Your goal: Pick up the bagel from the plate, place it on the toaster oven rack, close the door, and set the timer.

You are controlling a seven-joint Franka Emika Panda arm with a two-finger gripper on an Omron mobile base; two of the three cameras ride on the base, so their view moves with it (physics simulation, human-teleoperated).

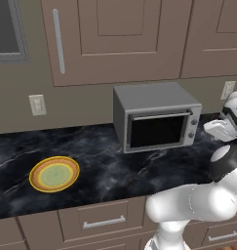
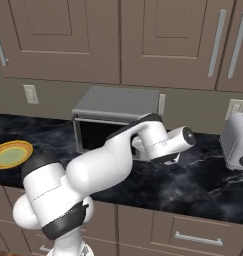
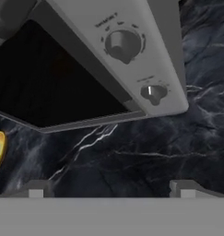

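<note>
progress check, made from my own station at the tabletop (image 1: 105,166).

the plate (image 1: 54,174) lies well off to the left of my tool (image 3: 111,186), out along the dark marble, and its pale centre is bare. i see no bagel on it. i judge the bagel is already inside the toaster oven (image 1: 156,116), though the dark glass hides the interior and i cannot confirm it sits on the rack.

the door (image 1: 158,131) stands upright and flush with the grey casing, its silver bar handle (image 1: 161,116) across the top. i record the door as closed.

my tool is empty, its two tips standing wide apart with nothing between them. it hangs just in front of the oven's right end, low over the tabletop, looking at the control panel. the upper knob (image 3: 122,45) and the lower knob (image 3: 153,93) are both ahead of the tool and apart from it; neither tip touches a knob. a strip of the plate's rim shows at the far left edge of the hand view.

findings: pick, place and door steps appear done, on the evidence above. the timer step remains. which of the two knobs is the timer i cannot read from the markings. the tool would need to advance and narrow onto the chosen knob before any turn.
</note>
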